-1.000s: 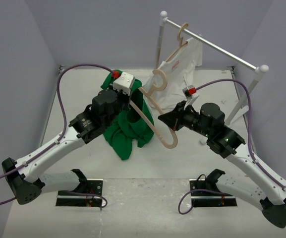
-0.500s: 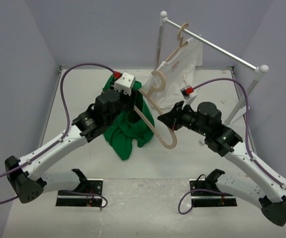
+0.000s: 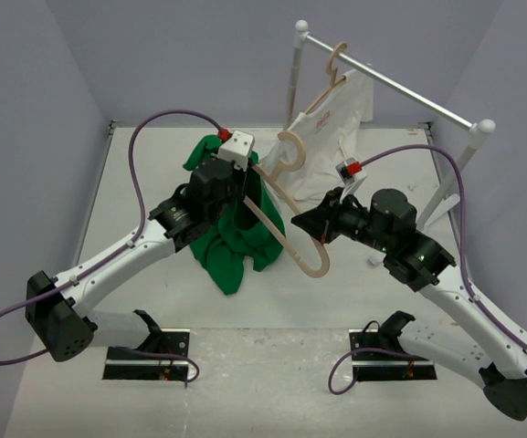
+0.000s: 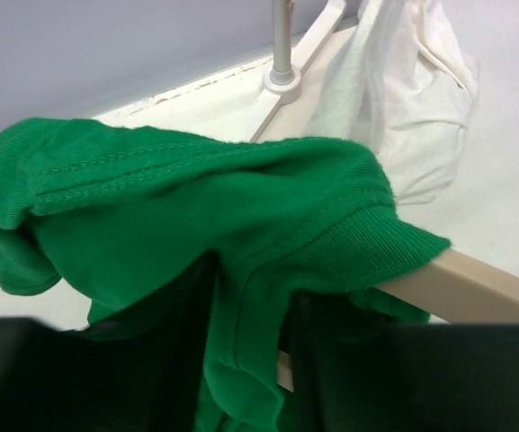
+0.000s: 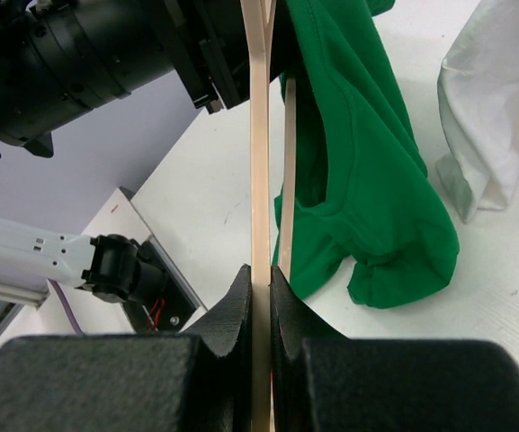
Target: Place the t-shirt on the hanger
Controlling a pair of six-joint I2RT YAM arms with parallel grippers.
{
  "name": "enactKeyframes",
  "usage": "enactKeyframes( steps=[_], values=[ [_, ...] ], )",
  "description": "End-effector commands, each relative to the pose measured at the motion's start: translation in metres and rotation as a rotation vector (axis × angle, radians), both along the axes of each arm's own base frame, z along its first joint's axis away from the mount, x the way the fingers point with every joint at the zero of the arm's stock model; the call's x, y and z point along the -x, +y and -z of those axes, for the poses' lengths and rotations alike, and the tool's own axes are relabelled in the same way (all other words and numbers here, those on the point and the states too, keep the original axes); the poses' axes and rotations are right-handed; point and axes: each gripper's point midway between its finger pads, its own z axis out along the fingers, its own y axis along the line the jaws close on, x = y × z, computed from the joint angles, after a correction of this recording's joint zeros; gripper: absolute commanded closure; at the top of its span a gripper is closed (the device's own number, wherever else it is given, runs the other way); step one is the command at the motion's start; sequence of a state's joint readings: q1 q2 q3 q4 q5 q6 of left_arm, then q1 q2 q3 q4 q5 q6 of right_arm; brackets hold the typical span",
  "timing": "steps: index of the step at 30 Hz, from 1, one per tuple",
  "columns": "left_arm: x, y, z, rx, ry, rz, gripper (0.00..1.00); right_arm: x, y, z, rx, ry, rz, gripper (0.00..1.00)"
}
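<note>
Top external view: the hanger [image 3: 310,260] is seen lifted clear of the table [image 3: 272,319] at a slant. Its hook points to the far side, and 1 shoulder end hangs free on the near side. The right gripper [image 3: 304,221] is clamped on the hanger; in the right wrist view its 2 fingers [image 5: 232,310] are pressed flat against the thick wooden arm [image 5: 259,135], with the thin lower bar just beside it.

The emerald-green t-shirt [image 3: 236,242] is bunched to the left of that grip. It is draped over the hanger's other end and trails down to the table. In the left wrist view a ribbed hem of the t-shirt [image 4: 196,198] is laid across the wooden arm [image 4: 475,288], which emerges bare to the right. A fold of green cloth lies between the closing dark fingers of the left gripper [image 3: 242,182].

The hanger's long axis runs from the free near end up and back-left into the cloth, so the t-shirt lies along that axis from the right gripper. The left gripper is the nearer to the cloth and is judged to be the 1 to draw it along. The free shoulder end is not yet covered.

Beyond, a white garment [image 3: 341,119] hangs on a second hanger from the rail [image 3: 400,87].
</note>
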State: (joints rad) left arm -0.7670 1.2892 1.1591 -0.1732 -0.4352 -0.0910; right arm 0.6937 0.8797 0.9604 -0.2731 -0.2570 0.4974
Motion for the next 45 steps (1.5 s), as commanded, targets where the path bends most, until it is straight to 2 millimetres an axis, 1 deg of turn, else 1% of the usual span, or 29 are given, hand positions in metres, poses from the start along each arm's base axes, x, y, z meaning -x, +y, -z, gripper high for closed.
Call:
enactKeyframes(
  steps=[1,2,4,6,10,13,14,16,18,21,24,25,26,27,28,30,31,32,34,36,38,39,40,41,43,45],
  values=[
    [-0.012,0.010,-0.031,0.052,-0.095,-0.082,0.68,0.010,0.003,-0.041,-0.100,-0.096,-0.046,1.00],
    [-0.013,0.010,-0.031,0.051,-0.095,-0.086,0.75,0.010,0.003,-0.040,-0.098,-0.095,-0.045,1.00],
    [-0.011,0.011,-0.033,0.052,-0.095,-0.079,1.00,0.008,0.000,-0.038,-0.089,-0.100,-0.027,1.00],
    [-0.005,0.008,-0.034,0.070,-0.083,-0.047,1.00,0.001,-0.002,-0.034,-0.073,-0.100,0.007,1.00],
    [0.015,-0.012,-0.035,0.111,-0.025,0.107,1.00,-0.016,-0.003,-0.026,-0.034,-0.096,0.066,1.00],
    [0.041,-0.040,-0.021,0.114,0.092,0.305,1.00,-0.029,-0.004,-0.033,-0.024,-0.117,0.119,1.00],
    [0.048,-0.044,-0.015,0.106,0.134,0.340,1.00,-0.035,-0.006,-0.038,-0.025,-0.132,0.146,1.00],
    [0.067,-0.061,-0.015,0.124,0.196,0.470,1.00,-0.042,-0.008,-0.045,-0.030,-0.149,0.180,1.00],
    [0.085,-0.072,-0.008,0.120,0.264,0.575,1.00,-0.054,-0.012,-0.051,-0.020,-0.162,0.239,1.00],
    [0.099,-0.072,-0.011,0.108,0.278,0.625,1.00,-0.070,-0.014,-0.042,0.052,-0.133,0.293,1.00],
    [0.097,-0.058,-0.022,0.090,0.255,0.564,1.00,-0.082,-0.025,-0.021,0.091,-0.090,0.390,1.00],
    [0.091,-0.050,-0.023,0.070,0.254,0.509,1.00,-0.083,-0.027,-0.013,0.096,-0.083,0.405,1.00],
    [0.079,-0.033,-0.025,0.029,0.246,0.394,1.00,-0.081,-0.030,-0.004,0.098,-0.078,0.413,1.00],
    [0.070,-0.021,-0.029,0.007,0.235,0.309,1.00,-0.079,-0.030,0.000,0.104,-0.075,0.402,1.00],
    [0.062,-0.010,-0.034,-0.008,0.222,0.233,1.00,-0.076,-0.029,0.003,0.112,-0.071,0.386,1.00],
    [0.048,0.017,-0.035,-0.064,0.209,0.072,1.00,-0.067,-0.024,0.007,0.129,-0.061,0.324,1.00],
    [0.045,0.025,-0.039,-0.078,0.200,0.024,1.00,-0.062,-0.022,0.008,0.133,-0.063,0.294,1.00],
    [0.043,0.029,-0.044,-0.083,0.192,0.000,1.00,-0.057,-0.021,0.007,0.132,-0.069,0.263,1.00],
    [0.043,0.026,-0.050,-0.080,0.187,0.013,1.00,-0.043,-0.012,0.002,0.108,-0.079,0.172,1.00],
    [0.043,0.022,-0.057,-0.072,0.183,0.033,1.00,-0.025,-0.002,-0.002,0.091,-0.071,0.063,1.00],
    [0.044,0.018,-0.056,-0.086,0.198,0.059,1.00,-0.007,0.008,-0.016,0.042,-0.109,-0.058,1.00],
    [0.047,0.011,-0.056,-0.086,0.205,0.107,1.00,-0.001,0.011,-0.021,0.022,-0.112,-0.088,1.00],
    [0.054,-0.001,-0.055,-0.072,0.220,0.191,1.00,0.003,0.014,-0.029,-0.005,-0.121,-0.109,1.00],
    [0.061,-0.011,-0.055,-0.056,0.231,0.262,1.00,0.002,0.015,-0.035,-0.027,-0.129,-0.104,1.00],
    [0.085,-0.039,-0.055,0.000,0.264,0.464,1.00,-0.015,0.008,-0.041,-0.062,-0.152,0.006,1.00],
    [0.099,-0.049,-0.054,0.012,0.273,0.553,1.00,-0.038,-0.002,-0.044,-0.056,-0.145,0.145,1.00]
  ],
)
